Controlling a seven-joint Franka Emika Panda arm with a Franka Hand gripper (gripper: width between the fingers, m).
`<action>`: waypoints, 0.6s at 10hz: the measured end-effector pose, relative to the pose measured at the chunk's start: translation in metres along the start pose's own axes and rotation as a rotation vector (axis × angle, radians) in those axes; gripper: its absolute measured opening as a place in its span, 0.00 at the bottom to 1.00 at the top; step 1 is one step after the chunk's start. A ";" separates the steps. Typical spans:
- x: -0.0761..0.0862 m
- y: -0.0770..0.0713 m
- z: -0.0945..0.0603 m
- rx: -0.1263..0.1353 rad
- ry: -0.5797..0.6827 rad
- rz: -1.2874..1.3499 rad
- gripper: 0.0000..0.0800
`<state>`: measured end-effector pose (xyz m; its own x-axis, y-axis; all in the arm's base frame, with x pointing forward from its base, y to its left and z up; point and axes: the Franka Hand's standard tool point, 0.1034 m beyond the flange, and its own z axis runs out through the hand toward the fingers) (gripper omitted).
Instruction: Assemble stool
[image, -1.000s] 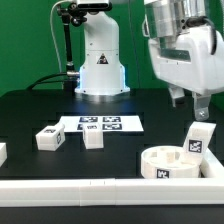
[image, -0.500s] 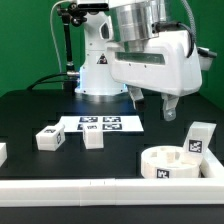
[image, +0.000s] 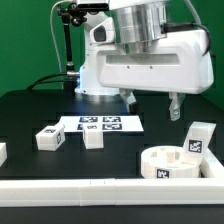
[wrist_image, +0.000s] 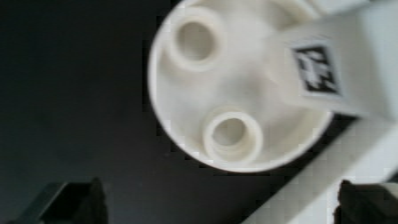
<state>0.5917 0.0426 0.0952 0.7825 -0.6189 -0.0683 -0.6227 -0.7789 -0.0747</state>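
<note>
The stool's round white seat (image: 165, 162) lies at the front of the exterior view's right, with a tagged leg (image: 198, 139) standing upright in its right side. Two more white legs (image: 50, 137) (image: 93, 136) rest on the black table to the left, and the end of the white rail frame is cut by the left edge. My gripper (image: 152, 103) hangs open above and behind the seat, touching nothing. In the wrist view the seat (wrist_image: 222, 90) shows two round holes with the tagged leg (wrist_image: 331, 64) standing in it. The gripper (wrist_image: 217, 205) there has dark fingertips (wrist_image: 71, 200) spread wide apart, with nothing between them.
The marker board (image: 100, 124) lies flat behind the loose legs. A long white rail (image: 90, 190) runs along the table's front edge, and it also crosses the wrist view as a pale rail (wrist_image: 329, 165). The robot base (image: 100, 70) stands at the back.
The arm has swung toward the exterior view's left and turned, so both fingers now show side by side. The jaws stayed open. No part has moved.
</note>
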 end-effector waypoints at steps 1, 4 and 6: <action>-0.002 0.007 0.005 -0.028 0.006 -0.147 0.81; 0.002 0.018 0.004 -0.077 0.009 -0.517 0.81; 0.010 0.027 0.003 -0.082 0.006 -0.631 0.81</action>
<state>0.5823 0.0158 0.0896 0.9988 -0.0386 -0.0302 -0.0393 -0.9990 -0.0219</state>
